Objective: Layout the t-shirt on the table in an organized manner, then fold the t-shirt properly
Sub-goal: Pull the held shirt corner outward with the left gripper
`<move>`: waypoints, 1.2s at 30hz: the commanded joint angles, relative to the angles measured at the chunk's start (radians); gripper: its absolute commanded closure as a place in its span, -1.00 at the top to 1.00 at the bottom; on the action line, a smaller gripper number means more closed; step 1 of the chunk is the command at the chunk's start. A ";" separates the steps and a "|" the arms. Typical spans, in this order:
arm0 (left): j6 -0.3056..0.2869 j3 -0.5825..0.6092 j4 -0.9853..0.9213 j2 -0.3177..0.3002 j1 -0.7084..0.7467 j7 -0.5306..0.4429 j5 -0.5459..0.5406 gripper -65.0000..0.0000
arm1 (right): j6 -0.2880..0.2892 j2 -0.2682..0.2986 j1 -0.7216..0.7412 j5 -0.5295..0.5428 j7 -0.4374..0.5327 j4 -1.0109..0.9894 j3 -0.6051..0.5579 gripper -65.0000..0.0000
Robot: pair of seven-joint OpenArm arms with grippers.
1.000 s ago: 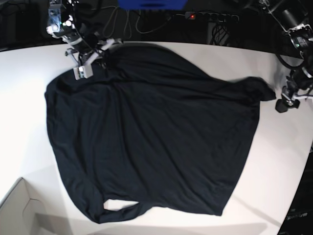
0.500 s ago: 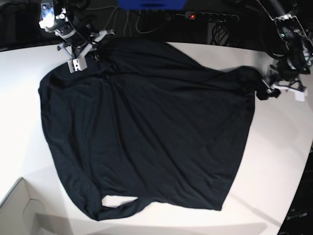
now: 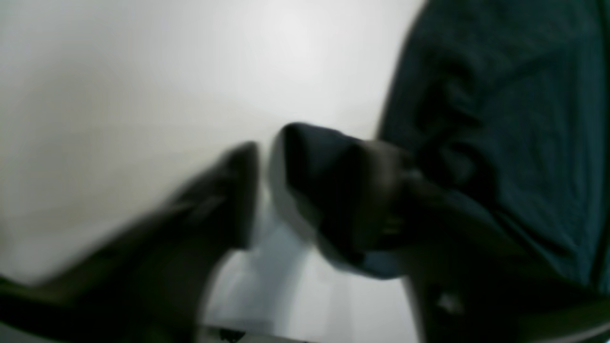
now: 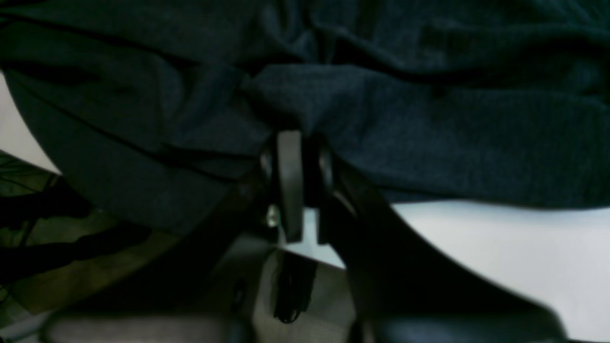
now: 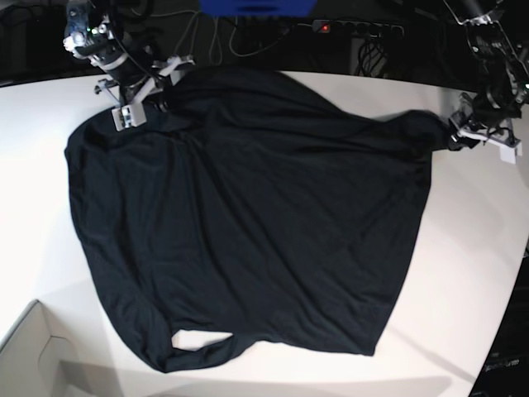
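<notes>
The black t-shirt (image 5: 248, 215) lies spread over most of the white table (image 5: 41, 165), but it is crooked and bumpy, so it is not ready to fold yet. The right gripper (image 4: 298, 143) is pinched tight on the cloth at the table's far edge, near one far corner of the shirt, likely so it can pull that part straight. The left gripper (image 5: 463, 136) sits at the shirt's other far corner, touching the cloth. Its picture is blurry, so I cannot tell if it has grabbed the shirt or is only part way closed.
</notes>
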 commanded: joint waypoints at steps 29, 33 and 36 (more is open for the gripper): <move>0.010 0.002 0.219 0.005 0.162 0.110 -0.067 -0.83 | 0.000 0.005 0.017 0.015 0.018 0.022 -0.002 -0.85; 0.010 -0.001 0.273 0.005 0.166 0.111 -0.064 -0.28 | 0.000 0.005 0.017 0.015 0.018 0.022 -0.003 -0.84; 0.010 0.001 0.339 0.009 0.186 0.111 -0.070 0.05 | 0.000 0.005 0.017 0.015 0.018 0.022 -0.003 -0.84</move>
